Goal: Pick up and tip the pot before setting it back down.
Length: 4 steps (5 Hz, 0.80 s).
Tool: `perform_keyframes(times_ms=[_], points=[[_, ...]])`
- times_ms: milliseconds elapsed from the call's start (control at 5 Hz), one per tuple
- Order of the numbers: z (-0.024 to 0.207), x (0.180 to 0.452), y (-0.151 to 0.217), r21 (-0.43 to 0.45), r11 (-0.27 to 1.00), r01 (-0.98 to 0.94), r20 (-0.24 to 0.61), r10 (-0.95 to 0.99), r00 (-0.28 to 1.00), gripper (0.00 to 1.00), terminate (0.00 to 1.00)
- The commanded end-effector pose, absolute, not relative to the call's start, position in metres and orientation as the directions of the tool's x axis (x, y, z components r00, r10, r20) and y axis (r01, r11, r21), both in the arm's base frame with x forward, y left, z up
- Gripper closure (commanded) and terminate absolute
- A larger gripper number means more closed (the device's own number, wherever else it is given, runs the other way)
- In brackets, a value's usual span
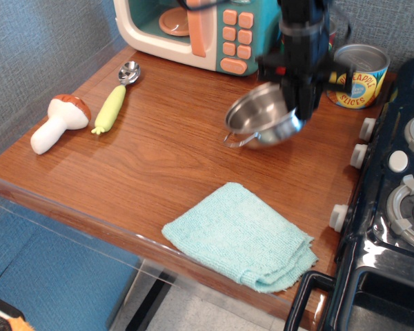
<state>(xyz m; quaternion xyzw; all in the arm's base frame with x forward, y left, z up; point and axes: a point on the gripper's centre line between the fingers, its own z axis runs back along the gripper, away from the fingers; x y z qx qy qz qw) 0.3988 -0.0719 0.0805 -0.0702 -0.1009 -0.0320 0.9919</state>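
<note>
The shiny steel pot [261, 118] hangs in the air above the back right of the wooden table, tilted with its open side facing left and toward the camera. One wire loop handle [236, 141] shows at its lower left. My black gripper [300, 107] comes down from above and is shut on the pot's right rim. The arm is motion-blurred.
A toy microwave [196, 27] stands at the back. A pineapple can [359, 76] sits at the back right. A toy stove [393, 207] fills the right side. A teal cloth [241, 236] lies at the front. A spoon [127, 72] and mushroom [58, 122] lie at the left.
</note>
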Motion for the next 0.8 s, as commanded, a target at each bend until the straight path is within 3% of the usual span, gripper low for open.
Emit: perform_keyframes(times_ms=[0, 400, 600], points=[[0.114, 0.344, -0.008, -0.137, 0.990, -0.028, 0.212, 0.057, 0.976, 1.00, 0.00], [0.091, 0.283, 0.049, -0.039, 0.995, -0.094, 0.176, 0.099, 0.979, 1.00, 0.00], [0.084, 0.272, 0.068, -0.003, 0.991, -0.133, 0.169, 0.132, 0.977, 1.00, 0.00]])
